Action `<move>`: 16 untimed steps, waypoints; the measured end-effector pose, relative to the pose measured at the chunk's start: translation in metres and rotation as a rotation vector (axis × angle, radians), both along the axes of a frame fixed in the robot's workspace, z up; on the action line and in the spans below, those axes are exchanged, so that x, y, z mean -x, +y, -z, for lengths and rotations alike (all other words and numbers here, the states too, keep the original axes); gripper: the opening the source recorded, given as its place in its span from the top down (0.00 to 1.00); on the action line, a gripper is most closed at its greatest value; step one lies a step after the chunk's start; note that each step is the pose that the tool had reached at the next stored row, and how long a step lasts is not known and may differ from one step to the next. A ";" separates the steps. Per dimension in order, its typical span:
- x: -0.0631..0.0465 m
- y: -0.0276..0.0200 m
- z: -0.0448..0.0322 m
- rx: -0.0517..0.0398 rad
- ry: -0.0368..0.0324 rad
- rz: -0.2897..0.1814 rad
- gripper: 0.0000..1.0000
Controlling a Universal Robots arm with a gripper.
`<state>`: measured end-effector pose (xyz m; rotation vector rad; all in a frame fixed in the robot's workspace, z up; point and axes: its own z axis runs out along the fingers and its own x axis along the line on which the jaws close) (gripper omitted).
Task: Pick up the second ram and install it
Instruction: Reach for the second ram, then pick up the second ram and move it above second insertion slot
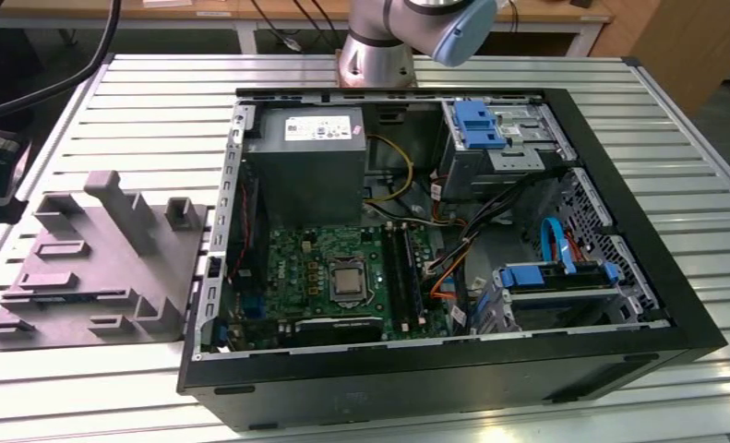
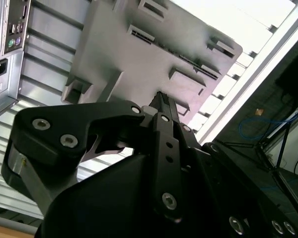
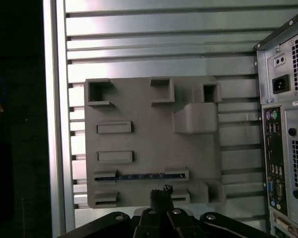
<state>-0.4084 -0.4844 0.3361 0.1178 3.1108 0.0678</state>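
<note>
Gripper tips pressed together, holding nothing, over grey holder. Ram lying in holder slot, near gripper, not touching.

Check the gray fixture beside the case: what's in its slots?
In the first wrist view, the gray fixture holds the second ram, a dark blue strip, seated in one long slot. No other strip shows. The gripper hides part of the nearest slot row.

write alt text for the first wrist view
The second ram, a dark blue strip, sits in a slot of a grey fixture on a slatted metal table, close to the gripper. A computer case's rear panel stands beside the fixture.
</note>
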 end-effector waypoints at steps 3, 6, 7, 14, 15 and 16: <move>0.000 0.0000 0.0001 0.0000 0.0000 0.000 0.90; 0.001 -0.0001 0.0003 0.0000 0.0000 0.000 0.90; 0.001 -0.0001 0.0003 0.0000 0.0000 0.000 0.90; 0.002 -0.0001 0.0003 0.0001 0.0001 0.000 0.90; 0.002 -0.0001 0.0003 0.0000 0.0000 0.000 0.90; 0.002 0.0000 0.0003 0.0000 0.0001 -0.002 0.90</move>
